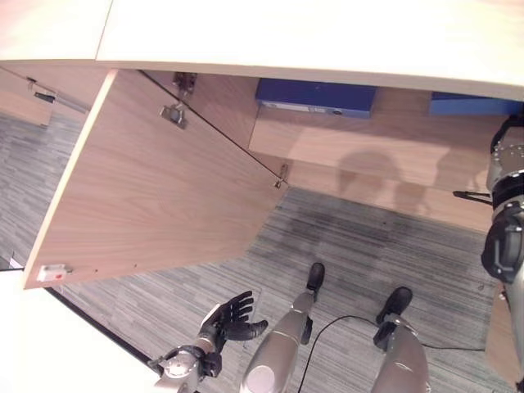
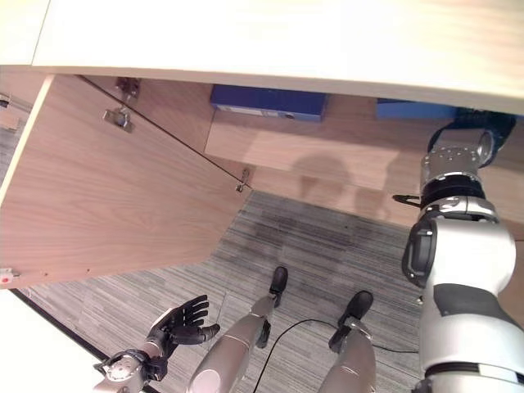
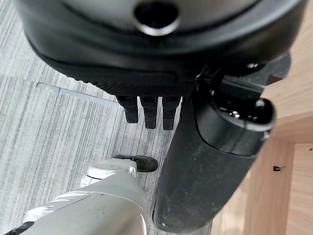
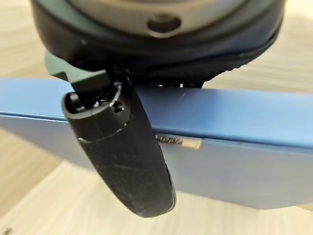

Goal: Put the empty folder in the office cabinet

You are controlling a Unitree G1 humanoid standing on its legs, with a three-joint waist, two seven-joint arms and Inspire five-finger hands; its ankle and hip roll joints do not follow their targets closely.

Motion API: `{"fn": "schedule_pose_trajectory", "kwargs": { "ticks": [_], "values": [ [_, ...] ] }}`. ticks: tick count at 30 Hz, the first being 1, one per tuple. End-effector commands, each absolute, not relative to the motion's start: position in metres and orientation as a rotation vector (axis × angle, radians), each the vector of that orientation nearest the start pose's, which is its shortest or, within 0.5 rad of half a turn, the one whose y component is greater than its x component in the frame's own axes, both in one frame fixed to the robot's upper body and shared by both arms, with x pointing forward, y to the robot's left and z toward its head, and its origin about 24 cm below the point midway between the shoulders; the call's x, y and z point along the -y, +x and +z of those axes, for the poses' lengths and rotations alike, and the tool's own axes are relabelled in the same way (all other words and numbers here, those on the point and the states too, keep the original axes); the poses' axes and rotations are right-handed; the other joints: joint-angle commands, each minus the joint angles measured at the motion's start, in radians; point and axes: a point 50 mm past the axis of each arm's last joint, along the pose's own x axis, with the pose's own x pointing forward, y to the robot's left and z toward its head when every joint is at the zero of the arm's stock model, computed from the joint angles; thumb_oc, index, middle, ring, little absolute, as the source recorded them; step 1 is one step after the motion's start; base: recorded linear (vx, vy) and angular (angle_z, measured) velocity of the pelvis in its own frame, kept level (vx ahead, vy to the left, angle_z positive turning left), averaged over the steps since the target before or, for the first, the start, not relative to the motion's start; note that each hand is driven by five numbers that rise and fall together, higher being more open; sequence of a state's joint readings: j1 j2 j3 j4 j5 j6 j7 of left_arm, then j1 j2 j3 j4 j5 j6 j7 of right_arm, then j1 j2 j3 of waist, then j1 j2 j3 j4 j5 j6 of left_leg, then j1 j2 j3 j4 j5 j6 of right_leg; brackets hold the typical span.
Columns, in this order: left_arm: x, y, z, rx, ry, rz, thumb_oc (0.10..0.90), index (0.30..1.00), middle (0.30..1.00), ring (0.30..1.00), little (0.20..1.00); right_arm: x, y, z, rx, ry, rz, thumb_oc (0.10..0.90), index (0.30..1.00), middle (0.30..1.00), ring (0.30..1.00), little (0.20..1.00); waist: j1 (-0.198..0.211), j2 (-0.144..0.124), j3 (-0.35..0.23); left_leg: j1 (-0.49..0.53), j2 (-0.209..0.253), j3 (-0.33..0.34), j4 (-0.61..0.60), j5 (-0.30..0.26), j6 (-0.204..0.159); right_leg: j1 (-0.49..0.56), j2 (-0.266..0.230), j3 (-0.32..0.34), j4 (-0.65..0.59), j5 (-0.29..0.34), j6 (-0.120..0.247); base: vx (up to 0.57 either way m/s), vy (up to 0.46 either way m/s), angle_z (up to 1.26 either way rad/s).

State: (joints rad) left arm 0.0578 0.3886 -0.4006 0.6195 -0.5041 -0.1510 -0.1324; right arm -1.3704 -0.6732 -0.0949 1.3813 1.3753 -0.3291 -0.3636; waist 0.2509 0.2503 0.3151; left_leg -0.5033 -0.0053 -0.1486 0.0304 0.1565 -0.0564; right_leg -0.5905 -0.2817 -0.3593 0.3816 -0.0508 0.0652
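Floor (image 1: 360,246) is showing grey striped carpet, running right up to the cabinet (image 1: 344,155) base. Cabinet is light wood, with a pale top panel (image 1: 311,37) spanning the upper part of both eye views. Cabinet door (image 1: 155,188) is standing wide open, swung out on the robot's left; two metal hinges (image 1: 173,113) are sitting on its inner edge and a small white catch (image 1: 54,272) at the outer corner.

Inside, on the shelf (image 1: 360,139), one blue folder (image 1: 316,96) is lying flat toward the left part of the opening. A second blue folder (image 4: 254,147) is lying further right on the same shelf, well apart from the first; the right robot hand (image 4: 122,156) is reaching in at it. In the right wrist view its thumb is crossing the front of that folder's edge and the other fingers are going out of sight behind the top edge, so can't tell whether it's gripping or just resting there.

Left robot hand (image 1: 229,319) is hanging low over the carpet near the open door, fingers loosely spread, holding nothing.
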Motion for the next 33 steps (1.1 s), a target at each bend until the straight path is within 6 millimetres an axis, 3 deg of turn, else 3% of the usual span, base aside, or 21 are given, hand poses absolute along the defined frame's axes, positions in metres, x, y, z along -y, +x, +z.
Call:
{"fn": "schedule_pose_trajectory", "kwargs": {
  "ticks": [1,4,8,9,16,19,30,33],
  "values": [
    [-0.234,0.158,-0.099,-0.708,0.108,-0.129,0.800,0.900,0.900,0.900,0.900,0.361,0.363,0.267,0.432,1.038,-0.907,0.800,0.900,0.900,0.900,0.900,0.033,-0.053,-0.038,0.118,0.003,-0.024,0.013,-0.210,-0.024,0.175,0.063,0.017,-0.081,-0.152,0.060,-0.01,-0.011,0.08],
    [-0.238,0.157,-0.101,-0.724,0.180,-0.115,0.800,0.900,0.900,0.900,0.900,0.361,0.363,0.230,0.211,1.034,-1.026,0.800,0.900,0.900,0.900,0.900,0.030,-0.078,-0.045,0.158,0.006,-0.032,0.006,-0.216,-0.023,0.243,0.073,0.000,-0.120,-0.140,0.058,-0.02,-0.033,0.07],
    [-0.242,0.152,-0.103,-0.742,0.196,-0.094,0.800,0.900,0.900,0.900,0.900,0.352,0.367,0.213,0.090,0.958,-1.042,0.800,0.900,0.900,0.900,0.900,0.034,-0.094,-0.055,0.185,0.008,-0.038,0.006,-0.221,-0.023,0.292,0.076,-0.014,-0.146,-0.131,0.057,-0.01,-0.008,0.05],
    [-0.241,0.147,-0.106,-0.756,0.188,-0.090,0.800,0.900,0.900,0.900,0.900,0.349,0.367,0.201,0.020,0.891,-1.064,0.800,0.900,0.900,0.900,0.900,0.037,-0.106,-0.064,0.204,0.009,-0.037,0.000,-0.222,-0.023,0.322,0.079,-0.019,-0.169,-0.124,0.059,-0.01,0.005,-0.04],
    [-0.237,0.131,-0.115,-0.808,0.131,-0.054,0.800,0.900,0.900,0.900,0.900,0.339,0.367,0.171,-0.081,0.874,-1.095,0.800,0.900,0.900,0.900,0.900,0.056,-0.115,-0.093,0.267,0.011,-0.050,-0.046,-0.206,-0.022,0.410,0.086,-0.041,-0.246,-0.102,0.062,0.00,0.003,-0.02],
    [-0.237,0.127,-0.116,-0.818,0.131,-0.059,0.800,0.900,0.900,0.900,0.900,0.341,0.365,0.164,-0.100,0.858,-1.104,0.800,0.900,0.900,0.900,0.900,0.062,-0.110,-0.096,0.271,0.009,-0.053,-0.062,-0.175,-0.021,0.417,0.082,-0.060,-0.265,-0.074,0.062,-0.04,0.027,0.03],
    [-0.246,0.120,-0.117,-0.839,0.112,-0.019,0.800,0.900,0.900,0.900,0.900,0.355,0.353,0.144,-0.131,0.801,-1.111,0.800,0.900,0.900,0.900,0.900,0.079,-0.084,-0.116,0.298,0.008,-0.069,-0.104,-0.170,-0.021,0.438,0.081,-0.059,-0.287,-0.086,0.067,-0.01,0.015,0.02],
    [-0.245,0.121,-0.117,-0.832,0.091,-0.021,0.800,0.900,0.900,0.900,0.900,0.358,0.355,0.151,-0.099,0.755,-1.068,0.800,0.900,0.900,0.900,0.900,0.084,-0.075,-0.114,0.292,0.005,-0.067,-0.104,-0.166,-0.020,0.427,0.078,-0.059,-0.284,-0.084,0.069,-0.05,0.027,0.04]
  ]
}}
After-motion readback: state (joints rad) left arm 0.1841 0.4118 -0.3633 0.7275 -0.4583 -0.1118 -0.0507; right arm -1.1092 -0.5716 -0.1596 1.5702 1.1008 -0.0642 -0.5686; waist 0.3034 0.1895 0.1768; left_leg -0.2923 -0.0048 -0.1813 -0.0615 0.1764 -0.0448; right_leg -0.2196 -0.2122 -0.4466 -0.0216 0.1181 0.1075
